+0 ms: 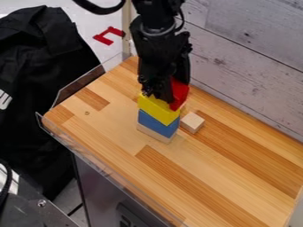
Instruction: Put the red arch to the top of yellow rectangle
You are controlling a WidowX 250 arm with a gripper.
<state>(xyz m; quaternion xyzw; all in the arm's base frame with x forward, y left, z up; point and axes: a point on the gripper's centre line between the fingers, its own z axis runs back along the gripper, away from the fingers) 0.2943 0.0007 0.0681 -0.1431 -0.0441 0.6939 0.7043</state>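
We find the black two-finger gripper point(170, 94) closed on the red arch block point(180, 92), which tilts steeply at the right-hand end of the yellow rectangular block point(157, 107); we judge it needs levelling along the yellow top.

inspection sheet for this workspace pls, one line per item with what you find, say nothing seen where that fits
surface: striped wooden worktop, clear plastic guard at its left corner
job's things: red arch tilted at the right end of the yellow rectangle, which tops a blue block and a pale wood block
clutter: small pale wood cube close beside the stack
gripper: black gripper down at the red arch; its grip cannot be made out
cables: black cable looping beside the upper arm
surroundings: whitewashed plank wall, black cloth, red mark
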